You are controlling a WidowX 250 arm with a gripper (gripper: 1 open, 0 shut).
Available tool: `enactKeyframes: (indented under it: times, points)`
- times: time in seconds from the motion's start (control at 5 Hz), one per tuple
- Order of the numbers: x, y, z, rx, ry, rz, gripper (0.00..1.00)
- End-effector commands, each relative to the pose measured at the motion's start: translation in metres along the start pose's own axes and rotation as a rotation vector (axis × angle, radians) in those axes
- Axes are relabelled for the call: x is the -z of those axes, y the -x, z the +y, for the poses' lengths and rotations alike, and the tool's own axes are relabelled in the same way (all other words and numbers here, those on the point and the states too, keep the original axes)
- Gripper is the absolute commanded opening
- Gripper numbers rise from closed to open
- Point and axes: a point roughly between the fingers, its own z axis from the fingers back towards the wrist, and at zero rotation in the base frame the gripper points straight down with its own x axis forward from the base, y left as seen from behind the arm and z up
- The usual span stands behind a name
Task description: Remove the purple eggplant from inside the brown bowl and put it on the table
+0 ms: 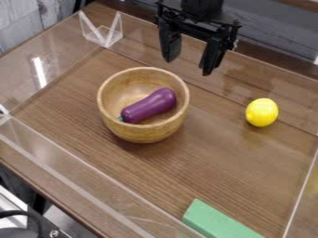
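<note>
The purple eggplant (149, 105) lies slanted inside the brown bowl (114, 116), which rests left of centre on the dark wood-grain table (236, 167). My gripper (188, 53) hangs above and behind the bowl's right side, pointing down. Its black fingers (165, 44) are spread apart with nothing between them. It is clear of both the bowl and the eggplant.
A round yellow lemon (261, 112) sits to the right of the bowl. A flat green block (222, 221) lies at the near edge. Clear acrylic walls (50, 70) border the tabletop, with a folded clear piece (102, 30) at the back left.
</note>
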Motion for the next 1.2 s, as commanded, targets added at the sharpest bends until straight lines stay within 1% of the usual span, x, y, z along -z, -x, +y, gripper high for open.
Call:
enactKeyframes:
  times: [0.0, 0.2, 0.4, 0.6, 1.0]
  points:
    - [0.008, 0.003, 0.005, -0.002, -0.003, 0.019, 1.0]
    - [0.021, 0.013, 0.014, 0.0, -0.01, 0.035, 1.0]
    - [0.031, 0.021, 0.021, -0.001, -0.011, 0.033, 1.0]
    - [0.036, 0.022, 0.029, 0.002, -0.012, 0.016, 1.0]
    - [0.048, 0.019, 0.039, 0.001, -0.015, 0.005, 1.0]
